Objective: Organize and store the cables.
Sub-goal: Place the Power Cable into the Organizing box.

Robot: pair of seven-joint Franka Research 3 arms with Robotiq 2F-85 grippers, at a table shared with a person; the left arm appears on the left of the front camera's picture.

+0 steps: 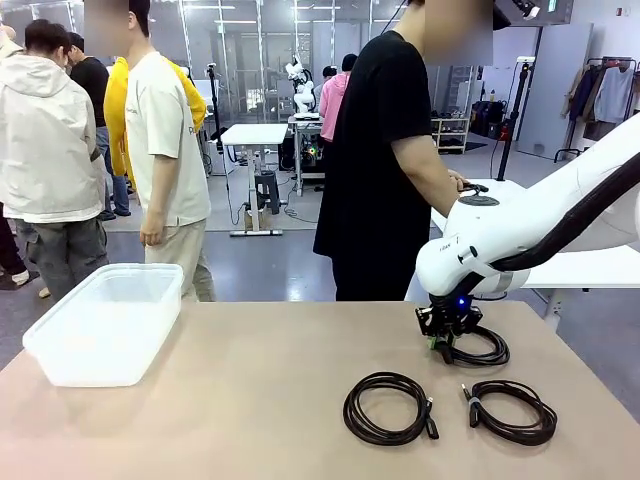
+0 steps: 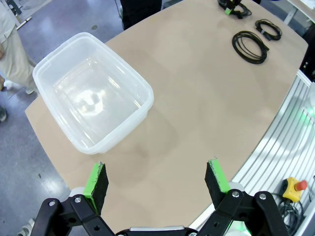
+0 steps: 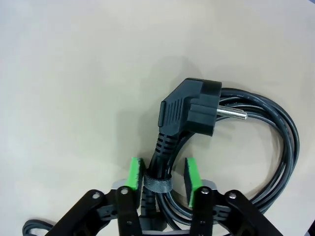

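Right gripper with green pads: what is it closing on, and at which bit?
The right gripper is closing on the coiled black power cable, at its strap, below the plug.

Cables [image 1: 350,412] right of tub [image 1: 95,365]

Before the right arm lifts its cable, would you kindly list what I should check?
1. The right gripper is shut on the cable at its strap: not yet.
2. The strap keeps the whole coil together: cannot tell.
3. The middle cable and the right-hand cable lie apart from it: ok.
4. The clear bin is open and empty: ok.
5. The left gripper is open, away from the cables: ok.
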